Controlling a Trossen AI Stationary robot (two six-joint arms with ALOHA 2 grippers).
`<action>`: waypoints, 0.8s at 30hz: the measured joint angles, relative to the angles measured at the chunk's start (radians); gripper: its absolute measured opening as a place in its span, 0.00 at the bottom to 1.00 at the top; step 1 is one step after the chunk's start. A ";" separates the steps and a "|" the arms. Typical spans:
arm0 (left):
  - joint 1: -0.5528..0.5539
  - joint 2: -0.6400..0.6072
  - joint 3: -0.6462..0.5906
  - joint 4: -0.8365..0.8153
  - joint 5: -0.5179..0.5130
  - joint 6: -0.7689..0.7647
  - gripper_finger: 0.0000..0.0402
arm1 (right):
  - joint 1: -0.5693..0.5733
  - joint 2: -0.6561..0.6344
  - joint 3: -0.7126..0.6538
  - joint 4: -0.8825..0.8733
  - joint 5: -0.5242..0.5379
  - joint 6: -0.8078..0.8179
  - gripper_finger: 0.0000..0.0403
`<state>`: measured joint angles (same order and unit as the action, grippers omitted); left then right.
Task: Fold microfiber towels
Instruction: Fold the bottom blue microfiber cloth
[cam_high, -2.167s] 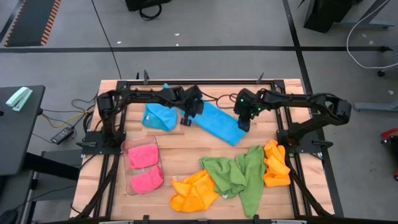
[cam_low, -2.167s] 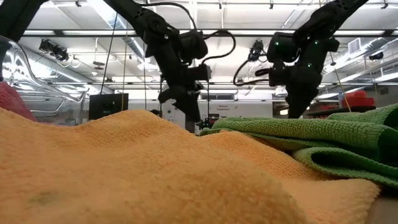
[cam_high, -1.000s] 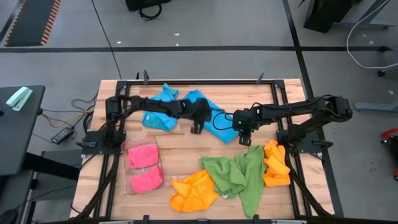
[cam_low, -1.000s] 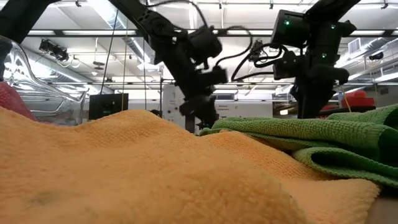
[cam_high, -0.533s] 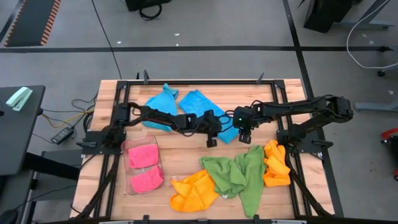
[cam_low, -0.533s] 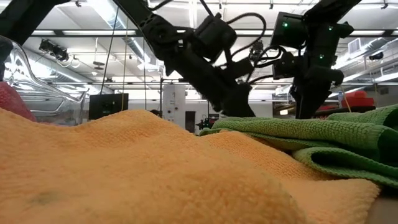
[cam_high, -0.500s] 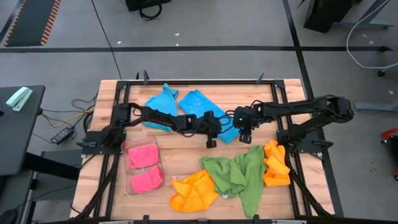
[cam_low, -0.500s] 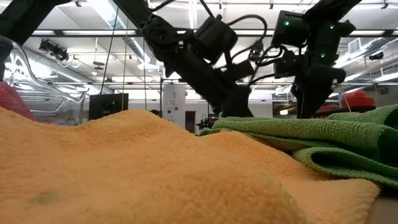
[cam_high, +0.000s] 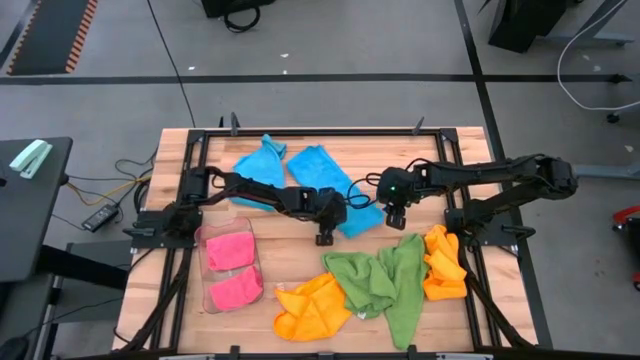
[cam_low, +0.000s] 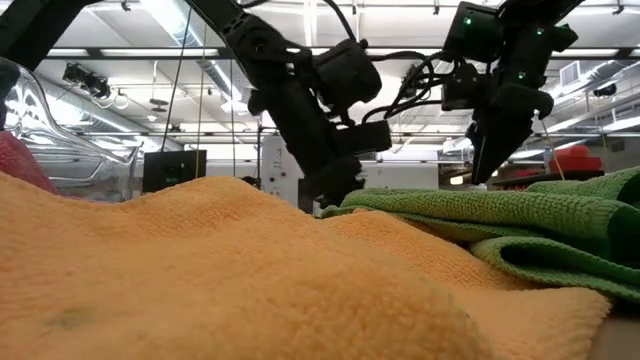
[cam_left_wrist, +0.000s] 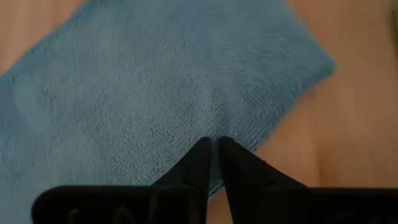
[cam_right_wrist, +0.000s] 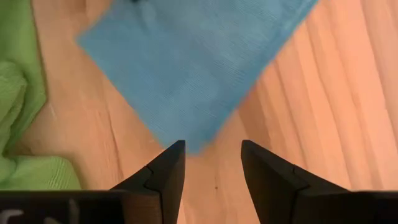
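A sky-blue towel (cam_high: 330, 180) lies folded and flat on the wooden table, slanting from the far side toward the near right. My left gripper (cam_high: 322, 238) is down at its near left edge, shut on the cloth (cam_left_wrist: 155, 93). My right gripper (cam_high: 397, 218) hangs open above the towel's near right corner (cam_right_wrist: 193, 140), its fingers on either side of that corner and touching nothing. A second sky-blue towel (cam_high: 258, 165) lies bunched at the far left. My left gripper (cam_left_wrist: 214, 142) comes slanting down from the table's left. Its fingertips (cam_left_wrist: 202, 155) close on the sky-blue towel just inside its edge (cam_left_wrist: 249, 134). The tips hide the place of contact, so I cannot tell whether one layer or several is taken. The towel lies flat on the table.
A clear tray (cam_high: 203, 262) with pink towels stands at the near left. Green towels (cam_high: 385, 280) and orange towels (cam_high: 312, 308) (cam_high: 443, 265) lie heaped along the near side. In the low view an orange towel (cam_low: 200, 280) fills the foreground.
My left gripper has gone toward the table's near edge and down, swinging right and then back left, and now rests on the sky-blue towel's near left edge. The towel still lies flat.
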<state>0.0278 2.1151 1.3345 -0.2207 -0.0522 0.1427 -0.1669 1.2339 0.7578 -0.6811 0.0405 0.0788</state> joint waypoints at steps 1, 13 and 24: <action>-0.003 -0.015 0.000 -0.048 0.003 0.001 0.10 | 0.000 0.000 0.000 0.004 -0.010 -0.001 0.41; -0.028 -0.221 -0.006 -0.301 0.008 0.010 0.03 | 0.185 0.003 -0.120 0.406 -0.049 -0.075 0.41; -0.025 -0.231 -0.006 -0.088 0.006 0.023 0.09 | 0.274 0.003 -0.190 0.682 -0.035 -0.074 0.41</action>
<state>0.0029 1.8839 1.3281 -0.3084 -0.0463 0.1654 0.1076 1.2369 0.5678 0.0011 0.0059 0.0050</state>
